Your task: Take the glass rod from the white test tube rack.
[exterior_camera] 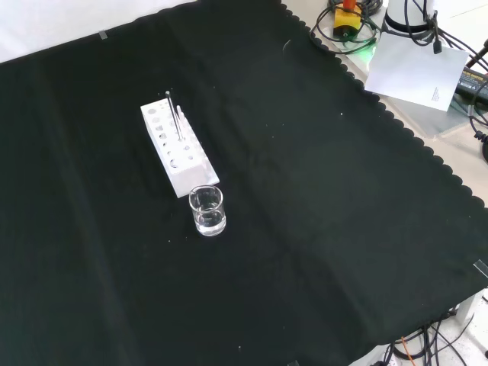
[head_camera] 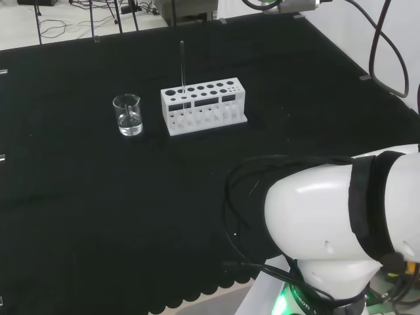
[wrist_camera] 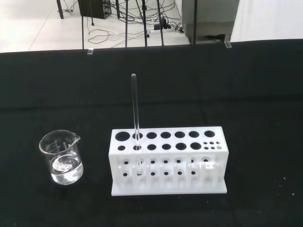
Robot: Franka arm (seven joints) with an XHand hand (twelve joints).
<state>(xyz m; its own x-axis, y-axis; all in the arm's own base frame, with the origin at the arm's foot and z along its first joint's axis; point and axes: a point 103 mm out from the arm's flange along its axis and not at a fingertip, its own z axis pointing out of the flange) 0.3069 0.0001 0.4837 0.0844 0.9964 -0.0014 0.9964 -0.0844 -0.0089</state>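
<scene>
On the black cloth we find the white arm nearest us in the head view, drawn back at the bench's near edge; whether its fingers are spread or closed, we cannot tell. Farther in stands a small beaker holding a little clear liquid, just beside the white rack. The glass rod stands upright in a hole near the rack's beaker end, untouched. We judge the reach not yet begun: next, lower over the rod and pinch its upper end.
</scene>
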